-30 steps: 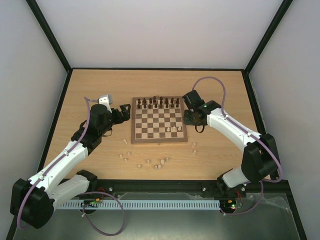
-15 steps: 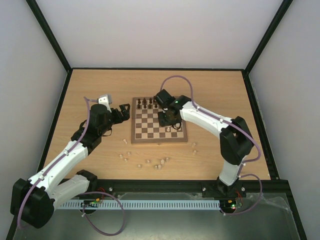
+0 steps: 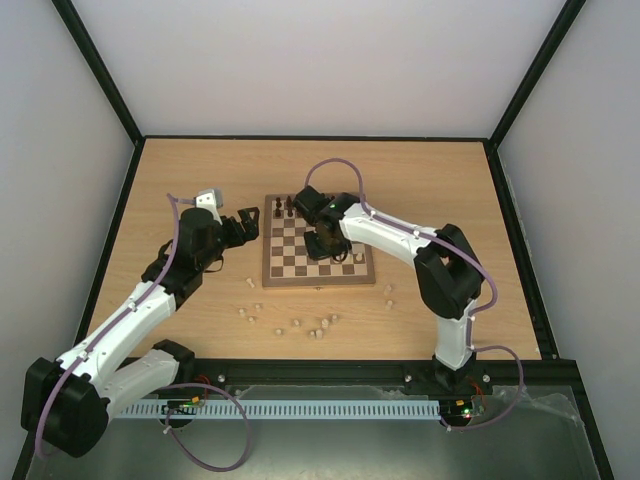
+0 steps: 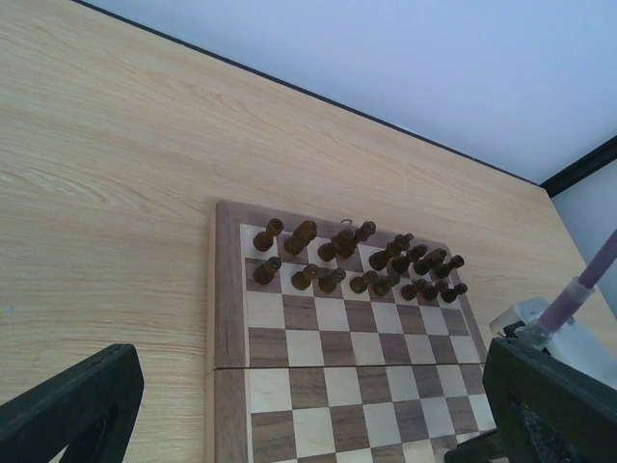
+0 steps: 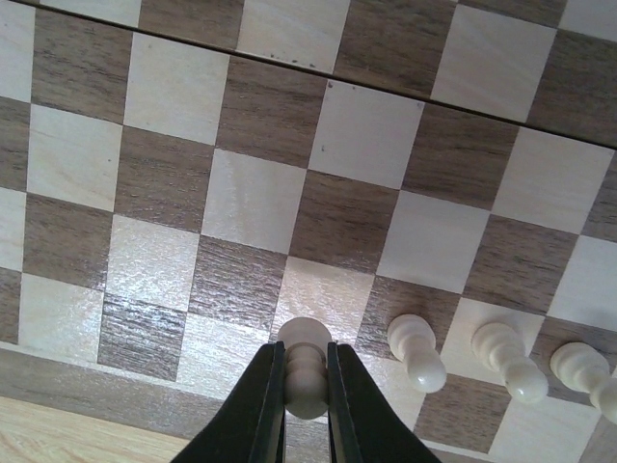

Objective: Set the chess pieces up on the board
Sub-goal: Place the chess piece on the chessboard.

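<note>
The board lies mid-table. Dark brown chess pieces fill its two far rows; in the top view my right arm hides most of them, and only a few show. My right gripper is over the board's near part, shut on a pale pawn that it holds upright just above a near-row square. Three pale pawns stand to its right. My left gripper is open and empty beside the board's left edge, with its fingers low in the left wrist view.
Several loose pale pieces lie on the table in front of the board, two more at the front right. The board's border and a strip of the tabletop show under the right gripper. Black frame rails and grey walls surround the table.
My right arm has swung left from the board's right edge across the board to its near middle, carrying the pale pawn. The left arm has not moved.
</note>
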